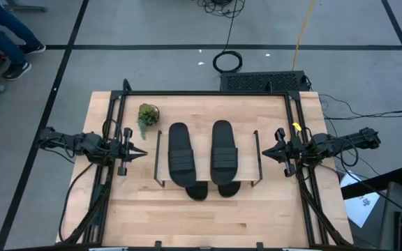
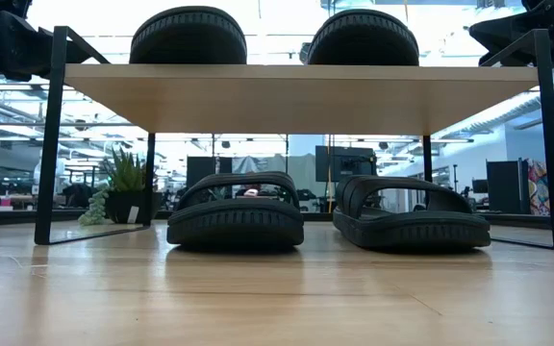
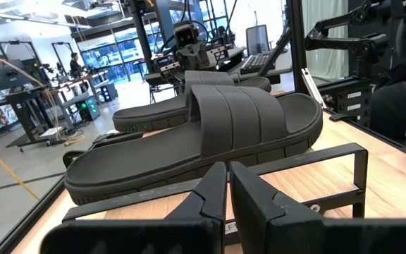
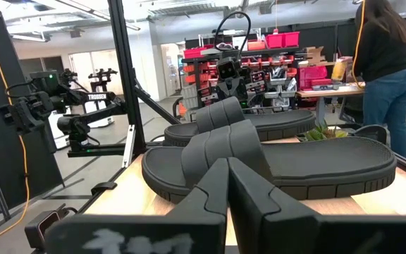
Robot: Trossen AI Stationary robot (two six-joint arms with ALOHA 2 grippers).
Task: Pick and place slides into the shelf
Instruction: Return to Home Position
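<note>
Slides (image 1: 180,155) sit two atop the shelf (image 2: 296,101) and two beneath, straight ahead of the left gripper (image 1: 142,154) and right gripper (image 1: 266,151), both pinched narrow and empty. We judge placing done; homing both clear of it is all that remains.

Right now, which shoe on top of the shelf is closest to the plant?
The left slide; the plant stands close beside it, while the other top slide lies farther off.

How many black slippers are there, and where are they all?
4. One slide and a second lie side by side on top of the shelf. A third and fourth sit on the table under it. None looks hidden.
</note>
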